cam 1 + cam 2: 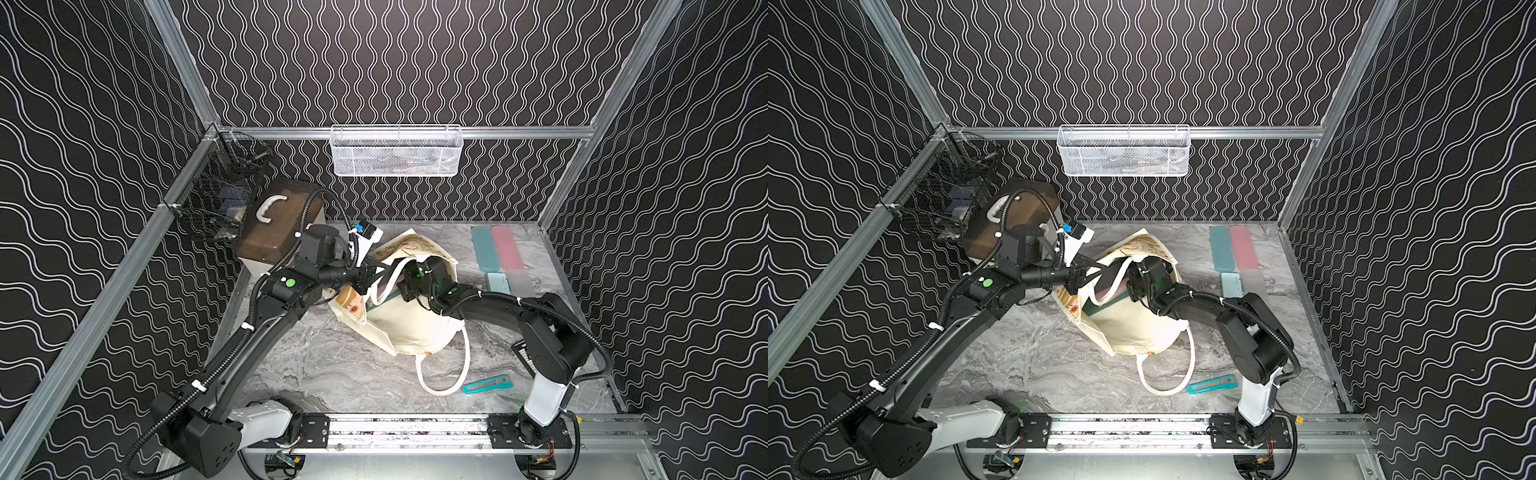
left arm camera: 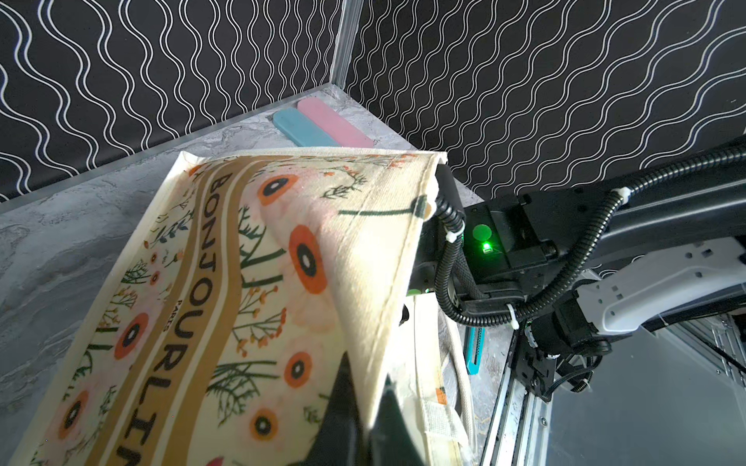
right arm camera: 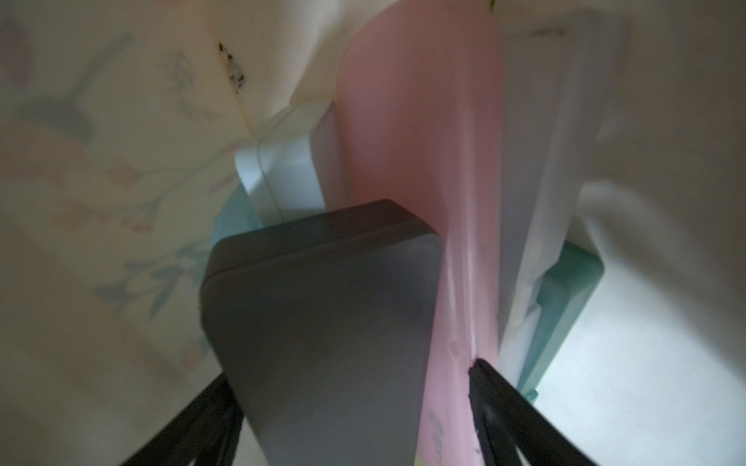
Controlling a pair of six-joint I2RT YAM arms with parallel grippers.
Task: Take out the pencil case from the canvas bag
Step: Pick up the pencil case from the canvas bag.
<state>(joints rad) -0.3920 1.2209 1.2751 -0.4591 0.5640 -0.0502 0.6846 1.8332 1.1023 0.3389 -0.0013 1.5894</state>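
- Both arms, the left arm [image 1: 257, 332] at the left of the frame and the right arm [image 1: 490, 301] at the right, wear matte black shells.
- Each base link [image 1: 266, 417] is a white casing on a black, screw-studded plate [image 1: 316, 430], carried by a silver rail [image 1: 411, 428].
- Ribbed black hose [image 2: 446, 278] runs outside the links, bound by white zip ties [image 1: 248, 327].
- A round green sticker [image 1: 289, 283] marks a joint housing on each arm; a green lamp [image 2: 486, 247] glows beside one.
- The right end effector [image 3: 347, 387] has thin black fingers [image 3: 498, 407].

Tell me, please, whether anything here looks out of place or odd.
The canvas bag lies slumped on its side, its printed edge pinched up by the left hand, one handle trailing near a teal cutter. Its inner seam carries dark specks, like dirt.
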